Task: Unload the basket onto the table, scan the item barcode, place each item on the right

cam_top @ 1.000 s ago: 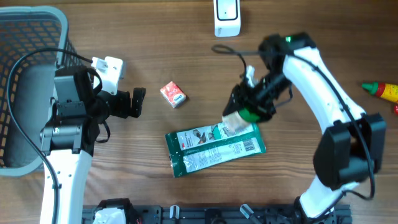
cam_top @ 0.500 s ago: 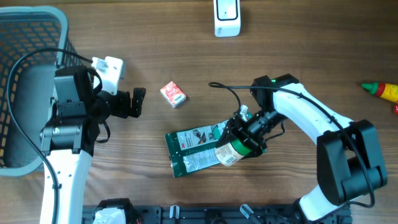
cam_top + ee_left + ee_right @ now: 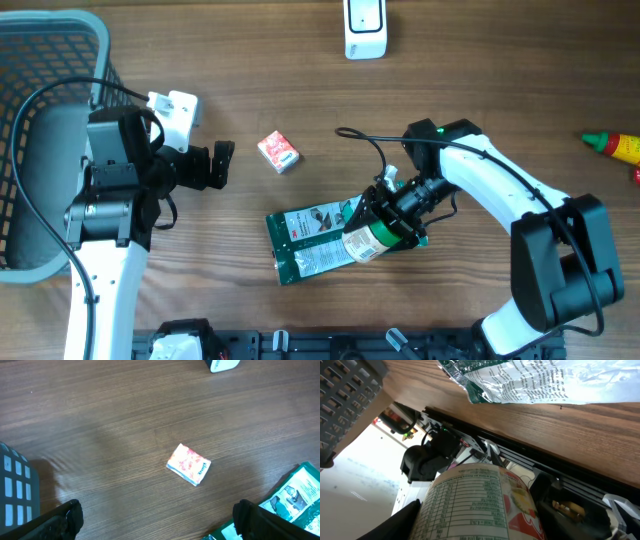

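While the left gripper (image 3: 215,165) hangs with its fingers (image 3: 67,517) spread wide and nothing between them, the right gripper (image 3: 380,232) is clamped on one labelled can (image 3: 361,246). On the wooden table (image 3: 480,40) there is one white barcode scanner (image 3: 365,28), one green-and-white pouch (image 3: 320,245), one small red-and-white carton (image 3: 279,152), one grey mesh basket (image 3: 40,120) at the left edge, and one red sauce bottle (image 3: 615,146) at the right edge, with a second red scrap below it too cropped to name.

The can sits in the gripper above the right end of the pouch, well apart from the scanner, which stands at the far edge of the table. Seen from overhead, the can's long axis runs diagonally, its pale end toward the lower left and its green end toward the gripper. From the right wrist, its printed nutrition panel (image 3: 465,502) faces the camera; no barcode is readable there.
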Robot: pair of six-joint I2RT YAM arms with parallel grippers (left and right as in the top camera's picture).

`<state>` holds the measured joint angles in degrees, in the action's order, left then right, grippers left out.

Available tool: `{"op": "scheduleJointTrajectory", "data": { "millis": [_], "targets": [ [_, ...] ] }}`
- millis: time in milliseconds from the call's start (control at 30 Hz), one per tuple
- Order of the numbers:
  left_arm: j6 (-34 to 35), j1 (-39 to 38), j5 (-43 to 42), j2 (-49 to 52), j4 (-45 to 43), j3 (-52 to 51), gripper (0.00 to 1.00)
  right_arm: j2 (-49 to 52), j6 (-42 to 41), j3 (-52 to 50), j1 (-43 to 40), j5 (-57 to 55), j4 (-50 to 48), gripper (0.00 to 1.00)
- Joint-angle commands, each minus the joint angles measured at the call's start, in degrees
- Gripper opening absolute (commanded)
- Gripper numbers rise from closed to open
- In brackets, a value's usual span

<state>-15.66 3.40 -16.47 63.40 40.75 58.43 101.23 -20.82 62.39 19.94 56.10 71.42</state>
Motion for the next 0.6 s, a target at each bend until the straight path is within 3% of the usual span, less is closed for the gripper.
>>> {"op": "scheduleJointTrajectory", "data": {
  "millis": [0,567],
  "targets": [
    [0.5,0.3,-1.1,0.1,-0.1,-0.4,1.0,-1.9,-0.2,-0.1,0.1,1.8,-0.4,0.4],
    [0.5,0.3,-1.1,0.1,-0.1,-0.4,1.0,-2.3,-0.4,-0.1,0.1,0.5,-2.0,0.38]
  ]
}}
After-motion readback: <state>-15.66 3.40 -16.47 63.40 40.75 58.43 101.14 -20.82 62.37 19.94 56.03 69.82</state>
